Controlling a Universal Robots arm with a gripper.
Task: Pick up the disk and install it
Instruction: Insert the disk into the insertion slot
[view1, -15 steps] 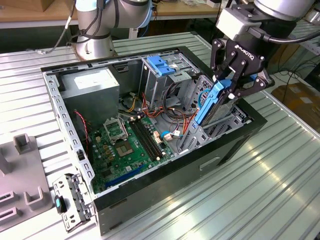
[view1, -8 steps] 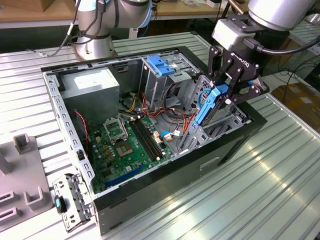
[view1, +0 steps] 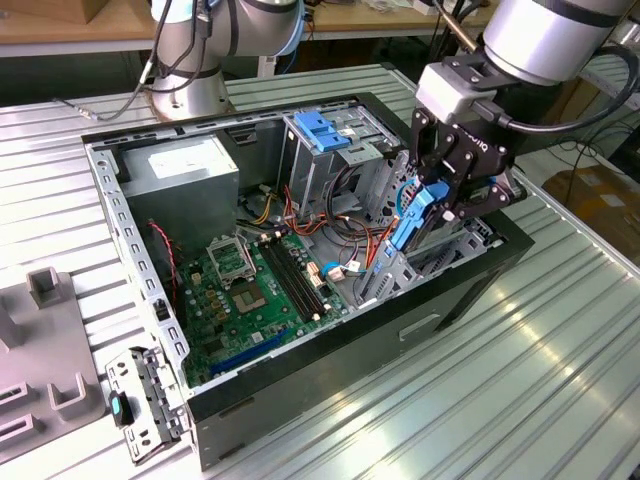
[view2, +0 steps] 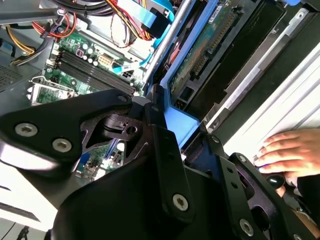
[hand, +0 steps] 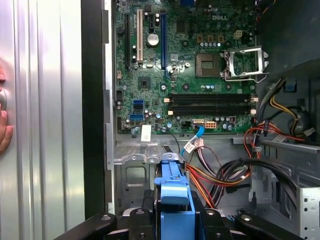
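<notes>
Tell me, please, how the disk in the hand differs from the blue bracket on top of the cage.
The disk stands on edge, gripped by the hand over the case. The bracket lies on top of the cage, untouched. The disk shows blue only along its rail, beside a darker body, while the bracket is blue all over. Both have blue plastic.

Slants steeply down with the silver arm (view1: 555, 35) above the end effector (view1: 447, 212). Points the black fingers (view1: 464, 196) downward, closed from both sides on the disk (view1: 411, 218), which stands on edge between them. Clamps the same blue edge in the first wrist view.
</notes>
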